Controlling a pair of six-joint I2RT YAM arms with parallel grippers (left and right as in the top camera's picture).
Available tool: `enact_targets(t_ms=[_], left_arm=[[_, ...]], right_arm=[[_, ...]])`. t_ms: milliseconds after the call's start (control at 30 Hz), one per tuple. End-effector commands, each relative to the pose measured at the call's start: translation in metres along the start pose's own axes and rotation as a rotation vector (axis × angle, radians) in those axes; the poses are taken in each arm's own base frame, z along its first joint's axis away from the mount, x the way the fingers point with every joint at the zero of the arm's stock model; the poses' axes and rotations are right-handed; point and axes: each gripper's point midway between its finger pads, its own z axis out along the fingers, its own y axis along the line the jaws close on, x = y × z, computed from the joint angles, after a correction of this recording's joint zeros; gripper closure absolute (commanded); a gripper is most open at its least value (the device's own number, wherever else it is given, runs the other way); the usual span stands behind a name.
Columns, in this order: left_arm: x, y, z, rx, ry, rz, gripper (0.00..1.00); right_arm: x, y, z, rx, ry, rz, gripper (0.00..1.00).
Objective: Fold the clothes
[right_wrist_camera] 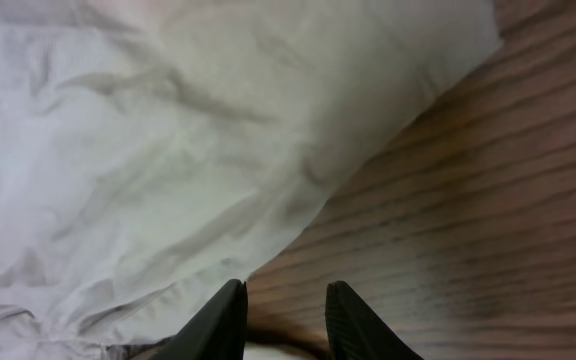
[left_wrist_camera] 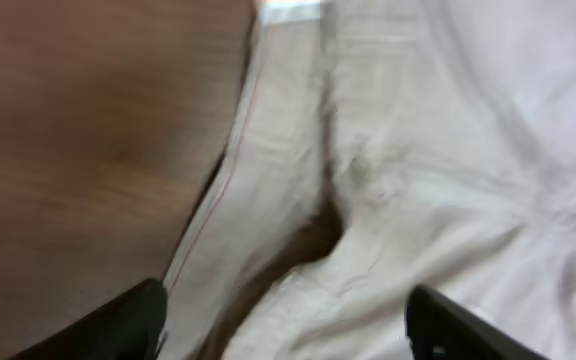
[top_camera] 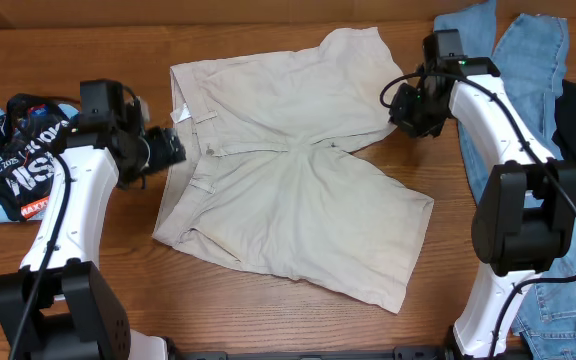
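1. Cream shorts (top_camera: pixel 298 190) are lying spread flat mid-tabletop (top_camera: pixel 268 325), ready for folding, I'd guess.
2. Left claw (top_camera: pixel 176 148) is hovering at 9 o'clock over the waistband (top_camera: pixel 193 120), gaping wide, gripping nothing, probably lining up a pinch.
3. Right claw (top_camera: pixel 400 108) is sitting at 2 o'clock by the shorts' far edge, barely parted, empty.
4. Jeans (top_camera: pixel 528 50) are lying past it, parked out of the way.

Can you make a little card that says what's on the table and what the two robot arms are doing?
Middle: cream shorts spread out on the wooden table
Left gripper: jaws wide open, by the waistband
Right gripper: jaws a little apart, by a leg's edge
Left side: black piece with white letters
Right side: light blue jeans
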Motion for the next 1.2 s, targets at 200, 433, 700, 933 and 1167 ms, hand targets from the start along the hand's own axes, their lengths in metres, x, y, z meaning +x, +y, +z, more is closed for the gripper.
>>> enact_targets(t_ms=[200, 433, 700, 933, 1167], left_arm=[[-0.039, -0.074, 0.024, 0.185, -0.163, 0.190, 0.31], [-0.020, -0.089, 0.089, 0.197, -0.082, 0.232, 0.34], [0.017, -0.055, 0.141, 0.087, 0.073, 0.187, 0.35], [0.012, 0.017, 0.132, -0.055, 0.114, 0.056, 0.36], [0.012, 0.036, 0.124, 0.023, 0.147, 0.007, 0.37]], right_arm=[[-0.009, 0.016, -0.086, -0.033, -0.166, -0.166, 0.71], [0.003, 0.012, -0.095, -0.020, -0.138, -0.178, 0.71], [0.005, 0.004, -0.095, 0.012, -0.127, -0.176, 0.71], [-0.007, -0.006, -0.097, 0.051, -0.171, -0.164, 0.71], [-0.034, 0.010, -0.083, -0.013, -0.251, -0.183, 0.56]])
